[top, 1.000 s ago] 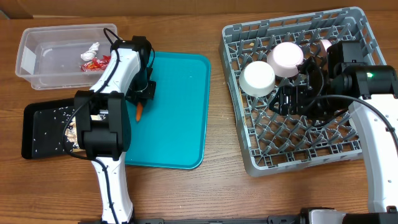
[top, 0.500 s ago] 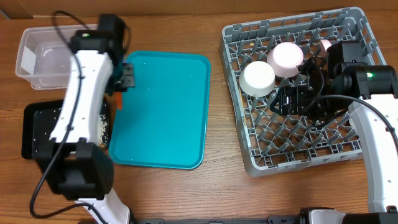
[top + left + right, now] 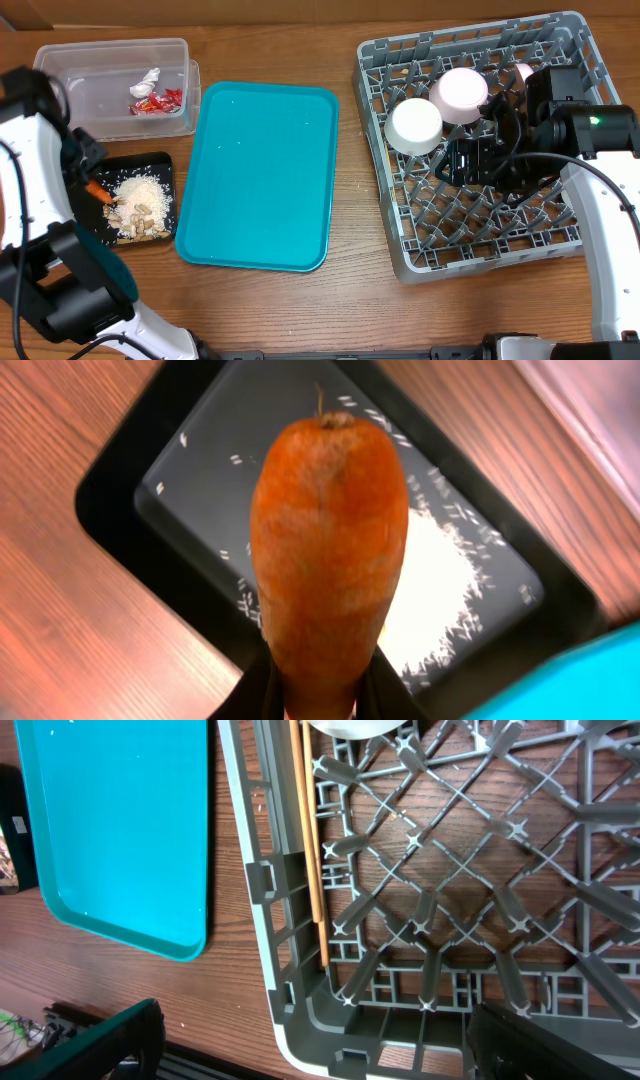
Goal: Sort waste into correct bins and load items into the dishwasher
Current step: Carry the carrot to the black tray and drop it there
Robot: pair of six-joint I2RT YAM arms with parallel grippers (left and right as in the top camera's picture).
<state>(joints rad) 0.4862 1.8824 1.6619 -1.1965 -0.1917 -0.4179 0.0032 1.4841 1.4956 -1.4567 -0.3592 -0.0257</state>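
Note:
My left gripper (image 3: 90, 186) is shut on the small orange carrot (image 3: 328, 530) and holds it over the left part of the black tray (image 3: 60, 215). The tray holds white rice (image 3: 140, 190) and beige nut bits (image 3: 140, 222). The clear tub (image 3: 110, 120) holds the crumpled tissue (image 3: 148, 78) and the red wrapper (image 3: 160, 100). My right gripper (image 3: 470, 160) is open and empty over the grey dish rack (image 3: 480, 250). A white bowl (image 3: 458, 92), a pink bowl, and a cup (image 3: 415, 125) sit in the rack. The chopsticks (image 3: 310, 850) lie along its left wall. The plate is not in view.
The teal tray (image 3: 260, 175) lies between the black tray and the rack, with only a few specks on it. The right arm covers the rack's right half. Bare wood shows in front of the tray and the rack.
My left arm has swung left from the teal tray, carrying the carrot over the tub's edge to above the black tray. The right arm has not moved.

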